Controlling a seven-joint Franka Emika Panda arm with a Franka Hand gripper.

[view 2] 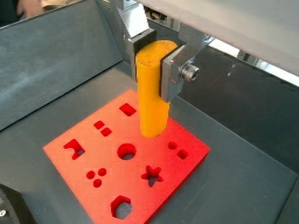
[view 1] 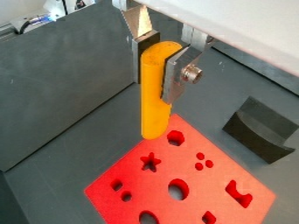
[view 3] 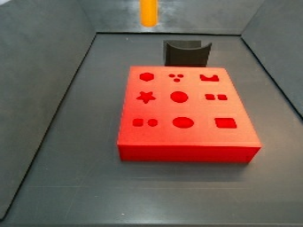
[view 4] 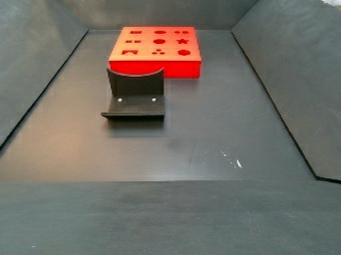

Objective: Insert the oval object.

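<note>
Pincer (view 1: 160, 54) clenched on the oval object (view 1: 156, 92), seen in both wrist views; flat silver fingers (view 2: 179, 68) press the peg's upper part from two sides. The peg hangs upright, its lower end free in the air above the red block (view 1: 181, 179), not touching it. In a side view only the peg's lower end (view 3: 148, 11) shows at the upper edge of the frame, well above the bench (view 3: 71, 168); the pincer itself is out of that frame.

Peg: orange-yellow, smooth, plain, long and slim with rounded sides. Finish slightly glossy.

Red block: flat slab, bright red, matte, with shaped holes cut through its top face, among them a star (view 3: 145, 97), round holes, squares and an oval hole (view 3: 182, 122). In a wrist view the peg's lower end sits over the block's edge region (view 2: 163, 144).

Dark grey curved holder (view 3: 185, 51) stands just beside the block's far edge in that side view; it is matte, with a concave face.

Bench surface dark grey, flat, faintly scuffed (view 4: 226, 157). Grey walls (view 3: 48, 80) slope up on the sides. Open floor lies all round the block, widest on the near side of the holder (view 4: 135, 100).
</note>
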